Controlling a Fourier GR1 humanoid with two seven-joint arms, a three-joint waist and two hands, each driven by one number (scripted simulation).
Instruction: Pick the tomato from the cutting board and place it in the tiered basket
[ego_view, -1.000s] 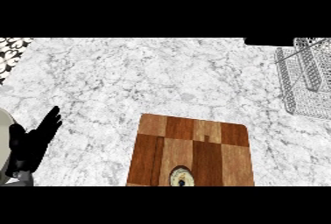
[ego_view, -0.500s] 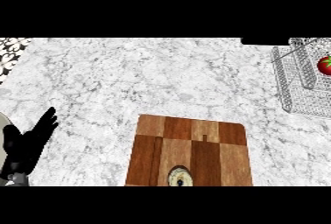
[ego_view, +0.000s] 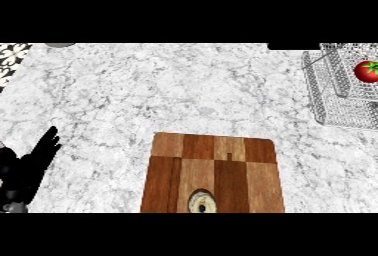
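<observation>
- Counter (ego_view: 148, 85): white marble with grey veining.
- Cutting board (ego_view: 214, 170): striped planks, warm brown and darker reddish brown.
- Tomato (ego_view: 367, 71): bright red, green stalk.
- Tiered basket (ego_view: 332, 100): pale silver-grey wire mesh.
- My left robot hand (ego_view: 29, 167): black all over.
- Far-left corner patch (ego_view: 11, 57): black-and-white pattern.

head view | looks steeply down on counter (ego_view: 148, 90) | cutting board (ego_view: 214, 170) nearest (bottom edge)
</observation>
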